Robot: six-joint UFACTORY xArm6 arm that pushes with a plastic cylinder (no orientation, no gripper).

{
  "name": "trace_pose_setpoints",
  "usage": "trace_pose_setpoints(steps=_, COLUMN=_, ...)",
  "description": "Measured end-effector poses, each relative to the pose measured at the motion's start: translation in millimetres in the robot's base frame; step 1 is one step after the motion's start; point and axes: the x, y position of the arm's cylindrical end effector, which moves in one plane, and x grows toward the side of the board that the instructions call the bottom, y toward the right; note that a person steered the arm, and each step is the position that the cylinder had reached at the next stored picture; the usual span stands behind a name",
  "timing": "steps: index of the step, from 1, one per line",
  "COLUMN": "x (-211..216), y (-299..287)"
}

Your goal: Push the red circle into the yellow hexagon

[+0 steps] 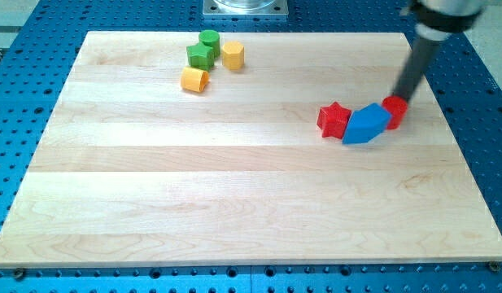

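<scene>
The red circle (395, 109) lies at the board's right side, touching the right end of a blue block (366, 124). My tip (399, 95) stands just above the red circle's top edge, at or very near it. The yellow hexagon (233, 54) lies far off at the view's upper left, next to a green circle (208, 39) and a green star-like block (201, 55). A second yellow block (194, 80) lies below them.
A red star (334, 120) touches the left one of two blue blocks that lie together. The wooden board (234, 203) sits on a blue perforated table. A metal mount (245, 8) stands at the view's top centre.
</scene>
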Motion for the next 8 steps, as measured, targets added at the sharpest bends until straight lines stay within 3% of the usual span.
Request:
trace_pose_setpoints(steps=1, x=2, y=50)
trace_pose_setpoints(steps=2, x=32, y=77)
trace_pose_setpoints(steps=3, x=66, y=4)
trace_pose_setpoints(steps=4, x=0, y=-45)
trace_pose_setpoints(steps=5, x=-42, y=-53)
trace_pose_setpoints(steps=6, x=-34, y=-62)
trace_pose_setpoints(steps=7, x=-45, y=24)
trace_pose_setpoints(steps=8, x=-68, y=-28)
